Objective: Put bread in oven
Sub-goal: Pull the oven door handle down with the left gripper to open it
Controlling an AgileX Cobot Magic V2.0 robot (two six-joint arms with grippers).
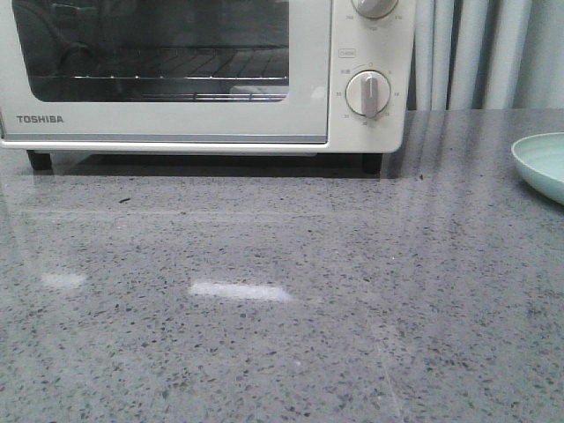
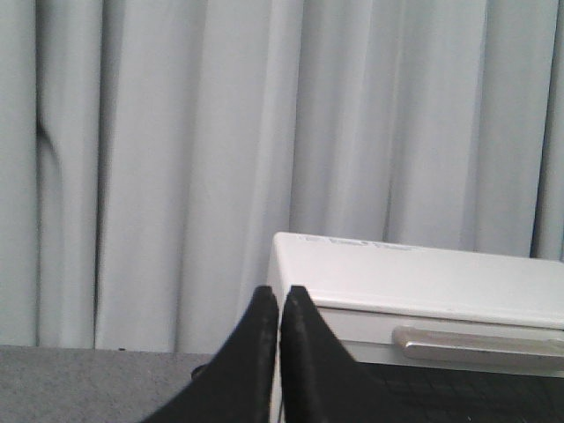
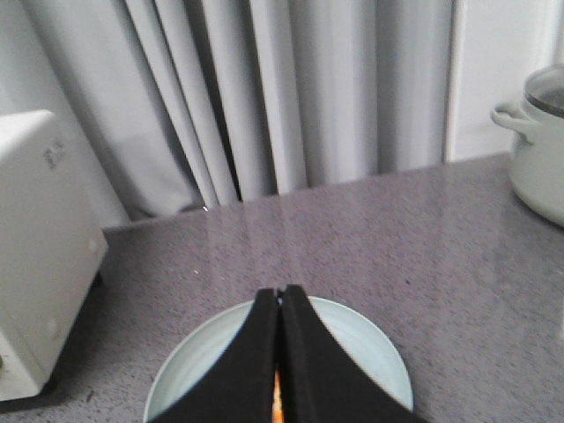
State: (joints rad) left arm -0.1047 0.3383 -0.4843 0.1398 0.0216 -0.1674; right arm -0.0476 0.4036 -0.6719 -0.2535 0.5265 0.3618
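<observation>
Orange bread point(image 3: 278, 401) is glimpsed at six o'clock beneath the clenched right pincer point(image 3: 280, 304), over a plate point(image 3: 370, 348); the left pincer point(image 2: 279, 304) is clenched too.

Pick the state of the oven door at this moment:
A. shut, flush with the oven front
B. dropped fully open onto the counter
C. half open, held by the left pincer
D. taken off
A: in the front view the glass-windowed door sits flat against the Toshiba toaster oven, and the left wrist view shows its handle up under the top edge, with no pincer on it.
</observation>
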